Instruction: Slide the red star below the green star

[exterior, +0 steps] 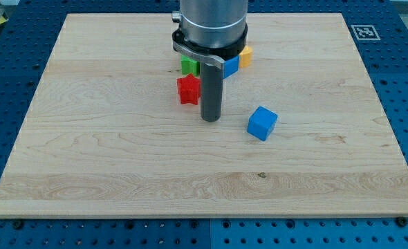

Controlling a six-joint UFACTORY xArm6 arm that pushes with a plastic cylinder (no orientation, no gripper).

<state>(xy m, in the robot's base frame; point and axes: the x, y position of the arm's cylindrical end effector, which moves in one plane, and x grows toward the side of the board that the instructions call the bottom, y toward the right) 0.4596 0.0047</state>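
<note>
The red star (188, 90) lies near the middle of the wooden board (107, 138). The green star (189, 66) sits just above it in the view, partly hidden by the arm's grey body. My tip (211, 119) rests on the board just right of the red star and slightly lower, close to its right edge; I cannot tell if they touch.
A blue cube (262, 123) lies to the right of my tip. Another blue block (231, 66) and a yellow block (245, 56) sit behind the rod at upper right, partly hidden. A fiducial marker (364, 32) is at the board's top right corner.
</note>
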